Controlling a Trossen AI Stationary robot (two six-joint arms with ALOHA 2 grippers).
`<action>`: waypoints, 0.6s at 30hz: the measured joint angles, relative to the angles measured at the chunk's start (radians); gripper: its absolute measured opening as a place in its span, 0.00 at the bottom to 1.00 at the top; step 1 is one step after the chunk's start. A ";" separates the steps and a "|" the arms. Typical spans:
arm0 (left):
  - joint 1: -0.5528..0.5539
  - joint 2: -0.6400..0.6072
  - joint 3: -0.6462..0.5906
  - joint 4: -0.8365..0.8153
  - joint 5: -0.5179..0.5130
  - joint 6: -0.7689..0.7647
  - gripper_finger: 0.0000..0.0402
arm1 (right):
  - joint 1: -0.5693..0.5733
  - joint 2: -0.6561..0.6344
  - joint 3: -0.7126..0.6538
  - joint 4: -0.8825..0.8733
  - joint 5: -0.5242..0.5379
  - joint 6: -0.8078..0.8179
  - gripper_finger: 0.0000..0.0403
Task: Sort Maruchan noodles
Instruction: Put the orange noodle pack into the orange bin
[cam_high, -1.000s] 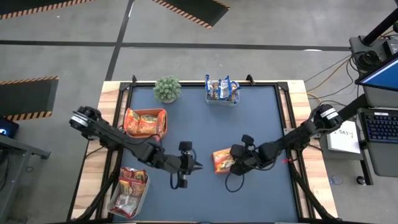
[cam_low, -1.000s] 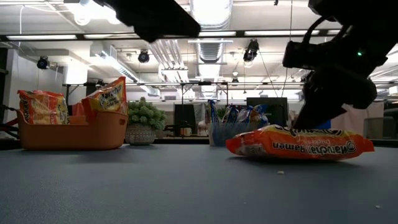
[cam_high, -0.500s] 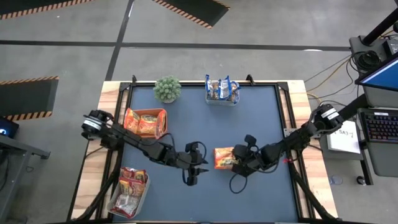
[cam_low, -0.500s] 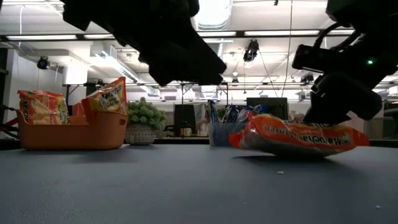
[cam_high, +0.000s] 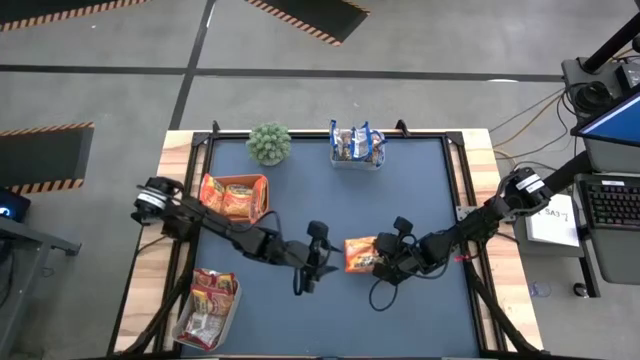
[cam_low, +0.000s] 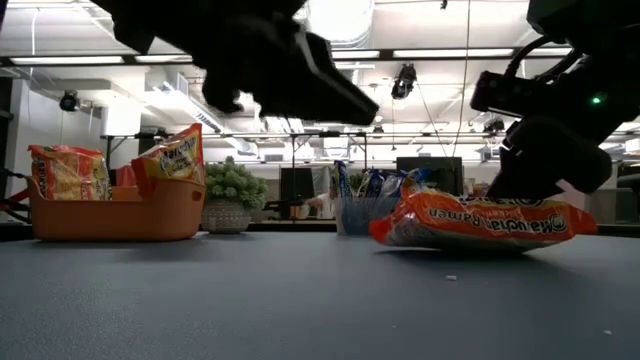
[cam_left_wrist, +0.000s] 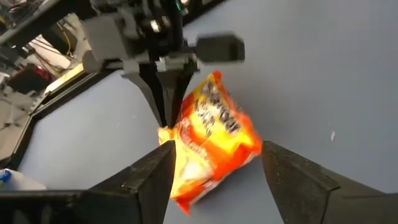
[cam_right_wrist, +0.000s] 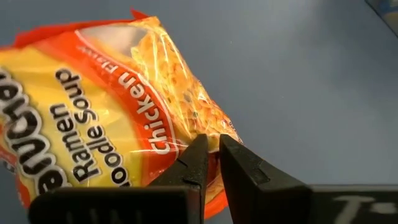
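The orange packet (cam_high: 359, 254) is the landmark: it lies on the blue mat (cam_high: 420, 190), a little toward the table's near edge from the middle, one edge lifted off the surface in the low view (cam_low: 482, 221).

The right gripper (cam_high: 384, 262) is at the packet's right edge, its fingers (cam_right_wrist: 198, 163) pinched shut on the crinkled seam of the packet (cam_right_wrist: 106, 124). The label reads Ramen Noodle Soup, Chicken.

The left gripper (cam_high: 326, 258) hangs just left of the packet, apart from it, with its fingers (cam_left_wrist: 152, 177) spread wide and nothing between them. Through its own view the packet (cam_left_wrist: 211, 140) sits in line with the gap, and the right gripper (cam_left_wrist: 166, 106) shows beyond it, clamped on the far edge.

Nearer than the packet and well to its left, at the table's near left corner, a clear tub (cam_high: 208, 310) holds dark red packets (cam_high: 212, 292).

Left of the packet and farther back, the orange tray (cam_high: 262, 198) holds orange packets (cam_high: 228, 196); in the low view the tray (cam_low: 115, 213) shows them standing on edge (cam_low: 170, 152).

Farthest from the packet, at the far edge, stand a small green plant (cam_high: 269, 142) and a second clear tub (cam_high: 357, 160) with blue packets (cam_high: 356, 141) upright in it.
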 joint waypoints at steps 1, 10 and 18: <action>0.001 0.006 0.000 -0.003 0.000 0.023 0.55 | 0.000 0.000 0.000 0.008 0.000 0.003 0.08; 0.005 0.130 -0.002 0.070 0.001 0.068 0.55 | 0.000 0.000 -0.009 0.025 -0.001 0.067 0.08; 0.004 0.224 -0.002 0.237 -0.104 0.088 0.55 | -0.002 0.000 -0.031 0.048 0.010 0.086 0.08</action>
